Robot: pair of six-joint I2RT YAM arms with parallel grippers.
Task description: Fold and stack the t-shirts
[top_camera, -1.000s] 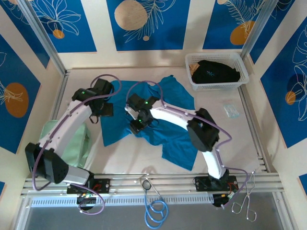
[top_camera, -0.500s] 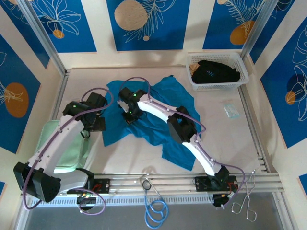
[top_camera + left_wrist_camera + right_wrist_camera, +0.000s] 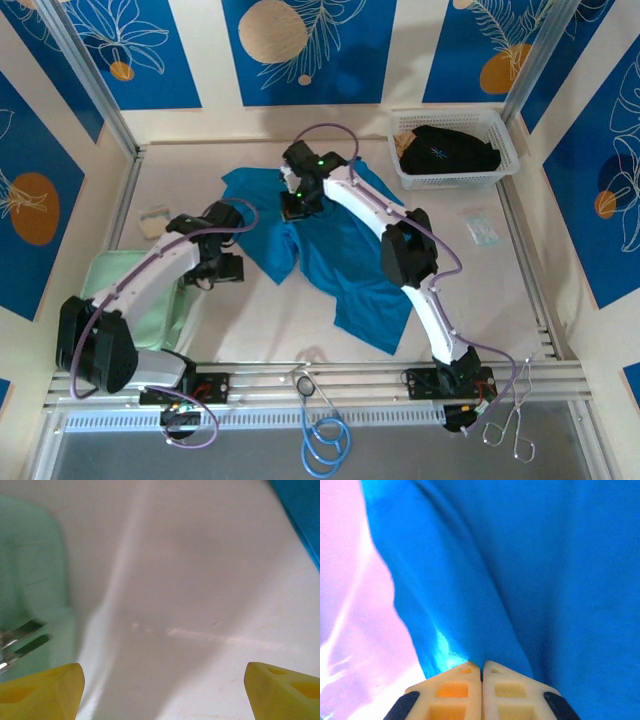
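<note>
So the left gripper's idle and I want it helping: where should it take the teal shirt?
Probably the teal shirt's loose left flap, approached from the left along the table. That edge lies flat, nearest the open left gripper; the right gripper pinches the far fold.

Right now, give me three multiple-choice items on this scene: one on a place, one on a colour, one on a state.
1. The black t-shirt lies:
A) in the white basket
B) on a chair
C) on the floor

2. The spread t-shirt on the table is:
A) red
B) teal-blue
C) white

3. The left gripper is:
A) shut on cloth
B) shut on a tool
C) open, empty

Key:
1 A, the dark bundle sits inside the mesh walls.
2 B, its colour is plain from above.
3 C, its yellow fingertips stand wide apart over bare table.
</note>
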